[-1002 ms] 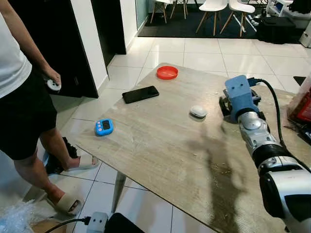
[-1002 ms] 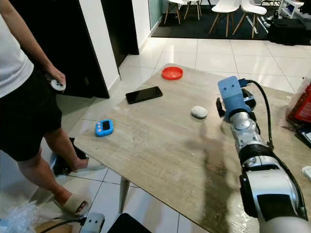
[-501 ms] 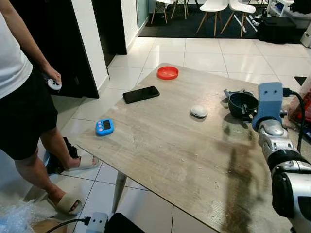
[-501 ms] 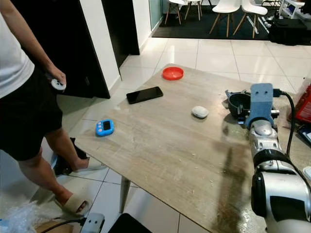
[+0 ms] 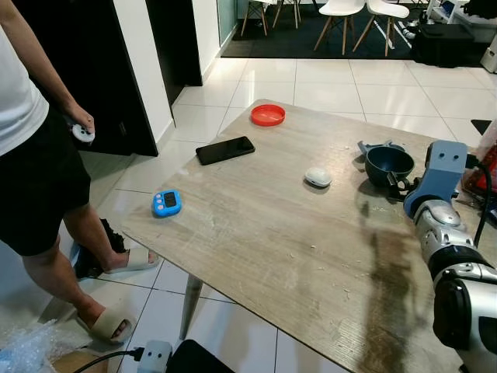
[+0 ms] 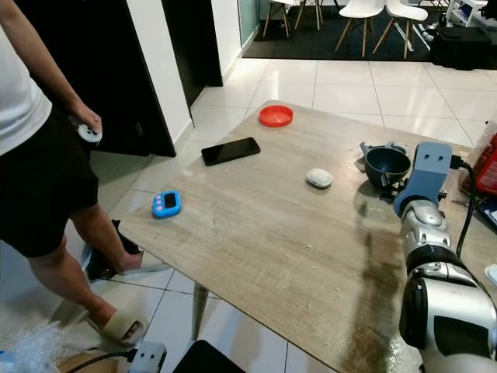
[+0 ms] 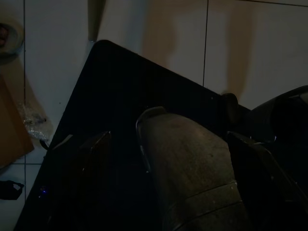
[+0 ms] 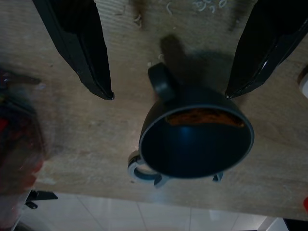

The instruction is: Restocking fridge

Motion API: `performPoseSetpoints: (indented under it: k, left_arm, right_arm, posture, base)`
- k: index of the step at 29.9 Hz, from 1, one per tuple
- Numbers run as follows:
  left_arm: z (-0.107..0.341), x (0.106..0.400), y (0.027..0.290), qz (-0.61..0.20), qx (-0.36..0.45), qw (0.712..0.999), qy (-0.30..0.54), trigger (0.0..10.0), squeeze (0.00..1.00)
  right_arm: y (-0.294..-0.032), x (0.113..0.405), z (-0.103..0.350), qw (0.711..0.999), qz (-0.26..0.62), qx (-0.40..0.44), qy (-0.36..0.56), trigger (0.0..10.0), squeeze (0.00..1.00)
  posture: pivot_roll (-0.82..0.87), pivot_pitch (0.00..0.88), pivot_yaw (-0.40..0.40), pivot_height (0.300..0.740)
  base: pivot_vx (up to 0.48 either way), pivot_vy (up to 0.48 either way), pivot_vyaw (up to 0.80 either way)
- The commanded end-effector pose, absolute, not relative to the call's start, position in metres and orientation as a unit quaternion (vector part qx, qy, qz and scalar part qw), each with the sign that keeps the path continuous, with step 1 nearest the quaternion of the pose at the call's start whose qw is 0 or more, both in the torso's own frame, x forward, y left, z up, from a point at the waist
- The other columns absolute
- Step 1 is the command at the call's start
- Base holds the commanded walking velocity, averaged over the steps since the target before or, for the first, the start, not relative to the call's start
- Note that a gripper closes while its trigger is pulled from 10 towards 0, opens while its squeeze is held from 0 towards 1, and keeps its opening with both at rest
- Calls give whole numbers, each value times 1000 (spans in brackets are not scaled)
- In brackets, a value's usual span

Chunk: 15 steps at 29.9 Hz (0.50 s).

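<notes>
A dark blue cup [image 5: 389, 163] with a handle stands on a pale grey holder near the far right of the wooden table [image 5: 256, 233]. In the right wrist view the cup [image 8: 197, 137] has something orange inside. My right gripper [image 8: 169, 94] is open, its two black fingers [image 8: 82, 43] spread on either side of the cup's handle, with the tips just short of the cup. The blue wrist mount [image 5: 443, 167] sits to the right of the cup. My left arm hangs idle over my black base in the left wrist view.
On the table lie a red lid [image 5: 268, 116], a black phone [image 5: 224, 150], a blue timer [image 5: 166, 203] and a small white oval object [image 5: 317, 177]. A person [image 5: 31, 155] stands at the left holding a controller [image 5: 82, 134]. A red package [image 5: 485, 167] is at the right edge.
My right arm has swung to the right, from over the cup to beside it, so the cup now shows. The things on the table have stayed put.
</notes>
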<state>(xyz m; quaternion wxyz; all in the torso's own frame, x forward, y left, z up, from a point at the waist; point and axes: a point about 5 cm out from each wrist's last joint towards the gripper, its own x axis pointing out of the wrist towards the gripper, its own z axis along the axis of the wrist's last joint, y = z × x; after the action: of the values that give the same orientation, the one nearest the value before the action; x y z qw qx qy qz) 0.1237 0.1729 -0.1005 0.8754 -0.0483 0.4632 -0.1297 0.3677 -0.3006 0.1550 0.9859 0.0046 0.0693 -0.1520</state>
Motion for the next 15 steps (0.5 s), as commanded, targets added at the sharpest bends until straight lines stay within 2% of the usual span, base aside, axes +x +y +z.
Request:
performPoseSetpoints:
  k: [1, 15]
  left_arm:
    - [-110, 91, 173, -133, -61, 846, 513, 10000, 0]
    - [-112, 71, 177, -130, -67, 842, 519, 10000, 0]
  right_arm:
    - [-296, 366, 145, 986, -144, 4, 87, 10000, 0]
    - [-298, 365, 145, 988, -136, 15, 75, 10000, 0]
  posture:
    - [108, 72, 43, 740]
    - [133, 135, 52, 740]
  base:
    - [0, 0, 0]
    - [0, 0, 0]
